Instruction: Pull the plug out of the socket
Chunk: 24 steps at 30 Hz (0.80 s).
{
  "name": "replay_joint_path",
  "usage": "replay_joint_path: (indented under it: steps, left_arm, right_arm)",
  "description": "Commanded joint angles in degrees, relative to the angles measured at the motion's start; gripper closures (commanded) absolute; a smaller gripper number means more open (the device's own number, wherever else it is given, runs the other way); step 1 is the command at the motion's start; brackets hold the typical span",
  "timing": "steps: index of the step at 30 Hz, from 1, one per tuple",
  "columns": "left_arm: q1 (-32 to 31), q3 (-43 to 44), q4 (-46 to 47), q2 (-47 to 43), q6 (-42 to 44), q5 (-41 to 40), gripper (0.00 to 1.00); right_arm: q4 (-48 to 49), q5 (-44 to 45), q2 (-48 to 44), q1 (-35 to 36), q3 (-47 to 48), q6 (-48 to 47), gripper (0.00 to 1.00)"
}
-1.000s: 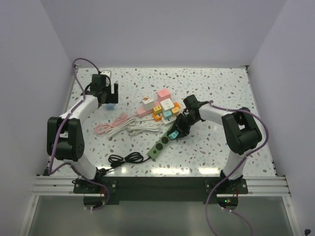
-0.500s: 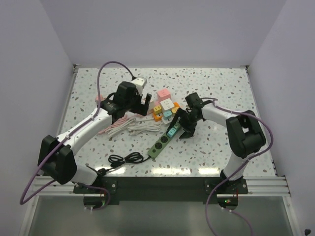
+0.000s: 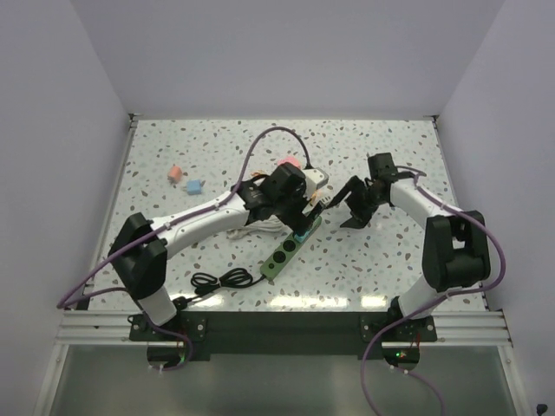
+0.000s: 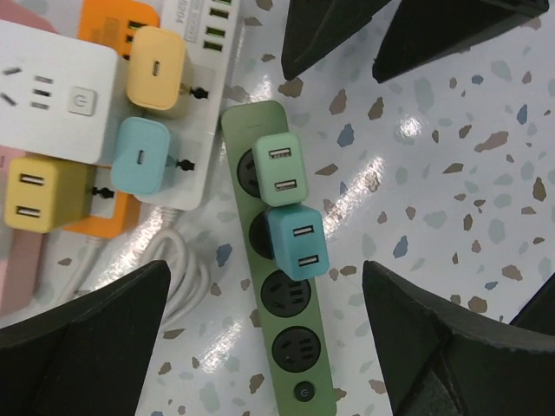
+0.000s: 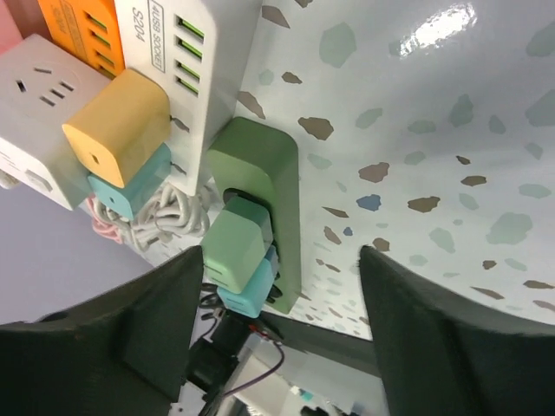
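Over the speckled table we are aligning the wide-spread left gripper above the centre-frame teal plug, next likely dropping to pinch it; the right gripper is gaping too.

two plugs in the green strip, two in the white strip, two loose cubes.

The speckled table carries a green power strip directly under the left gripper. A white power strip and a coiled white cable lie toward its left finger. A black cord lies in front of it.
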Motion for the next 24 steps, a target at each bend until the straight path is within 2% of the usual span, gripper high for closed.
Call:
replay_joint_path:
  steps: [1,3,4,7,11,12,14,15,17,18,20,21,24]
  left_arm:
    - [-2.64,3.82,-2.99,3.06,1.18,-0.88,0.04]
    - [-3.87,4.87,-4.74,5.43,1.18,-1.15,0.14]
    - [-4.14,4.79,-5.01,6.13,1.10,-2.63,0.16]
    - [-4.49,3.47,-4.66,7.55,0.74,-4.22,0.19]
    - [-4.49,1.54,-1.86,8.25,1.18,-3.52,0.23]
    - [-4.49,1.19,-1.67,8.51,1.36,-3.35,0.27]
    - [-4.49,1.01,-0.71,9.56,1.80,-2.65,0.33]
    - [-4.49,0.75,-0.18,9.92,1.80,-1.69,0.44]
    - [-4.49,0.83,0.78,10.97,1.71,-1.32,0.58]
    - [-4.49,1.10,1.05,11.41,1.54,0.33,0.74]
    - [-4.49,1.27,1.58,12.64,0.92,2.10,0.86]
    - [-4.49,1.19,1.67,12.91,0.57,2.54,0.97]
    - [-4.49,1.44,3.25,13.52,-1.10,2.55,1.00]
  right_arm:
    - [-1.47,1.53,-4.55,-0.25,-1.37,-2.03,0.33]
    - [-1.56,2.93,-6.67,-0.60,-2.87,-2.99,0.46]
    - [-1.04,4.16,-9.20,-0.86,-4.71,-3.34,0.54]
    - [4.74,2.16,-15.00,-1.39,-10.58,-4.31,1.00]
    - [18.28,-7.85,-20.81,-1.39,-21.14,-1.16,1.00]
    - [25.18,-9.78,-22.05,-1.22,-23.16,-0.28,1.00]
    - [30.15,-13.38,-24.59,-1.04,-28.97,2.44,1.00]
    - [35.39,-14.54,-24.96,-0.87,-31.85,2.71,1.00]
    - [37.80,-15.68,-25.49,-0.08,-33.46,2.98,1.00]
    - [41.56,-17.34,-25.49,0.19,-34.25,3.07,1.00]
    - [43.26,-17.80,-25.31,1.06,-35.83,3.59,1.00]
    - [45.88,-18.06,-24.79,1.59,-36.10,3.68,1.00]
    - [51.41,-18.33,-24.26,3.61,-37.77,5.79,1.00]
